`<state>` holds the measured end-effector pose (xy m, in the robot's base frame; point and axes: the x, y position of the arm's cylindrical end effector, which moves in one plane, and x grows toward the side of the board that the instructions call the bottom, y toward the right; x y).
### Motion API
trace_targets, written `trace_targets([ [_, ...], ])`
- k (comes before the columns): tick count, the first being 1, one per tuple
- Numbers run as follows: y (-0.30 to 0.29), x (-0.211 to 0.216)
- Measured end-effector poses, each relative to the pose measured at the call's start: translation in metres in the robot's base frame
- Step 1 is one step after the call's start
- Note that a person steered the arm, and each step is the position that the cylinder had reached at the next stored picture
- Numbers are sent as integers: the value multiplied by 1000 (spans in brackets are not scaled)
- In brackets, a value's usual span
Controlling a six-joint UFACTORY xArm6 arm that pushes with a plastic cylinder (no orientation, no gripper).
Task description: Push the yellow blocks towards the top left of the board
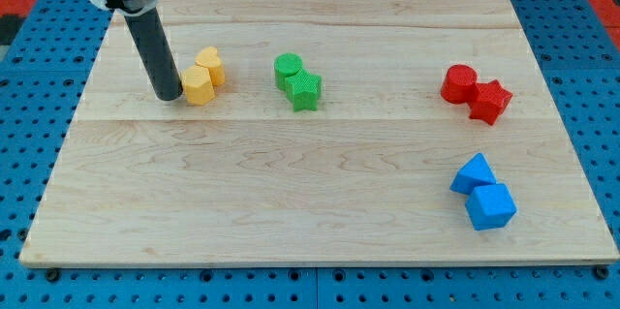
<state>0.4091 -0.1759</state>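
Two yellow blocks sit together at the board's upper left: a yellow hexagonal block (pixel 198 85) in front and a yellow heart-like block (pixel 210 64) just behind it, touching. My tip (pixel 169 95) is on the board directly left of the front yellow block, touching or nearly touching its left side. The dark rod rises from there to the view's top left.
A green cylinder (pixel 288 68) and green star (pixel 304 89) touch at top centre. A red cylinder (pixel 459 83) and red star (pixel 489 102) sit at the right. A blue triangular block (pixel 474 172) and blue cube (pixel 490 206) lie at lower right. The wooden board (pixel 291 212) rests on blue pegboard.
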Motion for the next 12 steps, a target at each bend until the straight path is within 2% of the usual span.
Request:
trace_targets([
  [3, 19, -2],
  [4, 28, 25],
  [5, 43, 23],
  [6, 40, -25],
  [8, 94, -92],
  [9, 121, -90],
  [11, 31, -74],
  [12, 24, -91],
])
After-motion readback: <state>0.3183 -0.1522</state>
